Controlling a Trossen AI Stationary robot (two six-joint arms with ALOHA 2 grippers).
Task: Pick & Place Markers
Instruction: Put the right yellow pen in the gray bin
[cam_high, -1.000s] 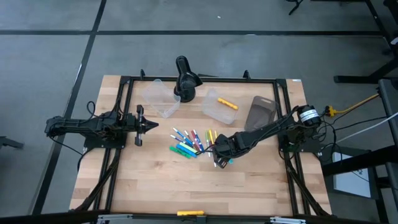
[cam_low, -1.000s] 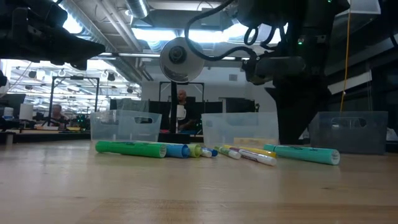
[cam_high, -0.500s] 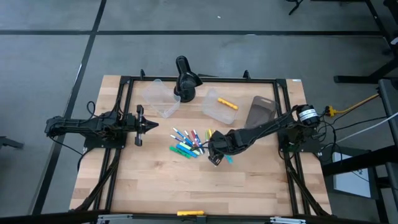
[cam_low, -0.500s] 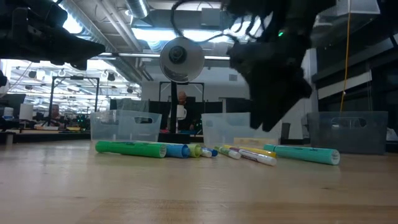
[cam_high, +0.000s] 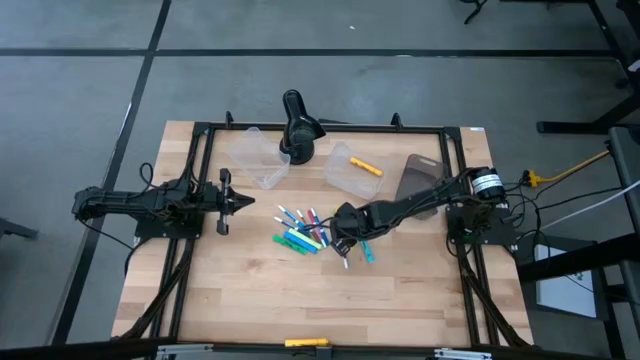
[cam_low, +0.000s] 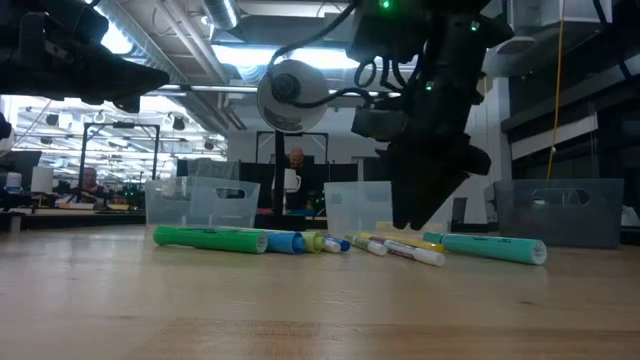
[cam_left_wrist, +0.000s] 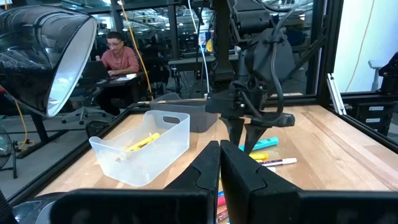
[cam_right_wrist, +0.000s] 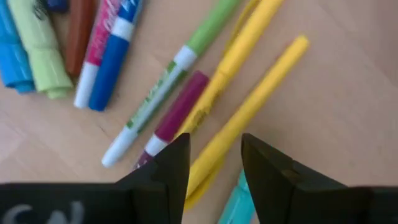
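Several markers in mixed colours lie flat in a loose pile on the wooden table. A teal marker lies just right of the pile. My right gripper points steeply down over the pile's right end. It is open, and in its wrist view its fingertips stand on either side of a yellow marker without touching it. My left gripper waits shut and level at the table's left side.
At the far side stand a clear tub, a clear tub holding a yellow marker, a grey tub and a black desk lamp. Bare wood stretches toward the near edge.
My right gripper has moved toward the table's far edge and a little toward its left edge, coming over the right end of the marker pile. The markers lie where they were.
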